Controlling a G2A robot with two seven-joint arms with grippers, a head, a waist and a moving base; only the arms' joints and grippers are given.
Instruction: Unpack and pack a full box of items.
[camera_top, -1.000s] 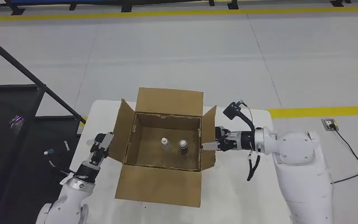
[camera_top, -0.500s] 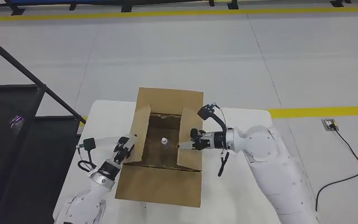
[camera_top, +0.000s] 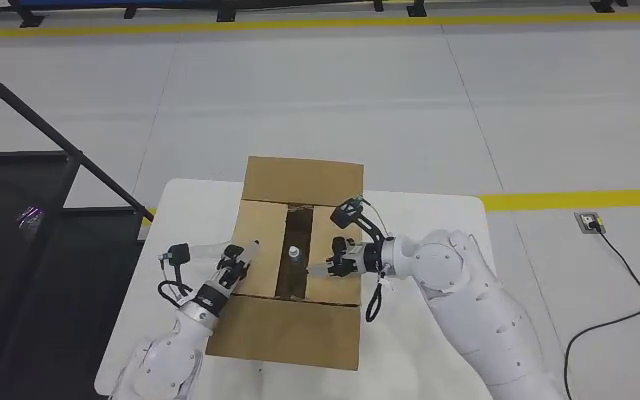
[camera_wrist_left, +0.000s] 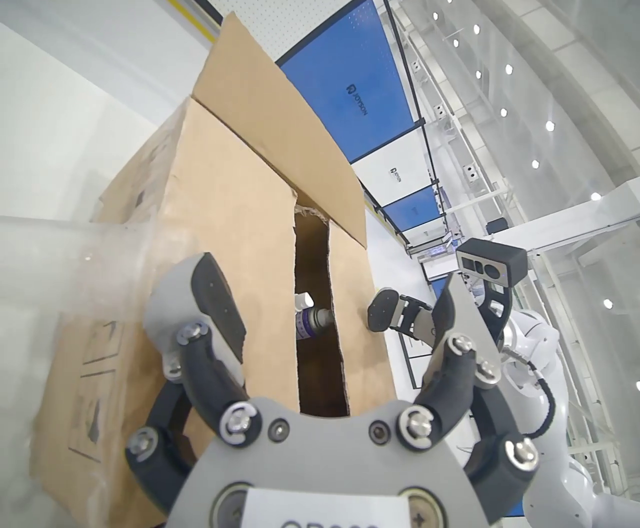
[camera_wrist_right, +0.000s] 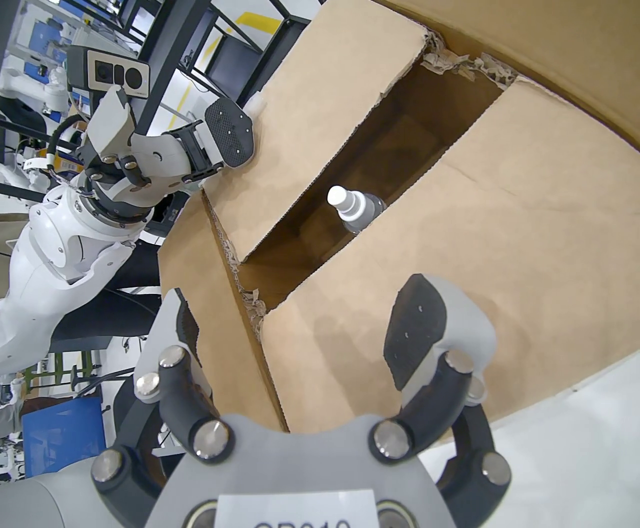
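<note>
A cardboard box (camera_top: 262, 262) stands mid-table with its two side flaps folded down almost flat. The narrow slot between them shows a small white-capped bottle (camera_top: 293, 252) (camera_wrist_left: 309, 321) (camera_wrist_right: 354, 205) upright inside and part of another bottle. My left gripper (camera_top: 249, 251) (camera_wrist_left: 330, 320) is open, with one finger (camera_wrist_right: 227, 131) pressed on the left flap (camera_wrist_left: 235, 240). My right gripper (camera_top: 322, 268) (camera_wrist_right: 300, 325) is open too and lies over the right flap (camera_wrist_right: 450, 240), one pad (camera_wrist_left: 382, 310) touching it. The rest of the box's inside is hidden.
The back flap (camera_top: 303, 180) stands open and the front flap (camera_top: 285, 335) hangs out toward me. The white table (camera_top: 430, 330) has bare room to the right of the box. A black frame (camera_top: 60, 150) borders the left side.
Both side flaps have swung inward from wide open to nearly shut, with the two grippers following them toward the box's middle. A dark-capped bottle seen earlier is now covered from above.
</note>
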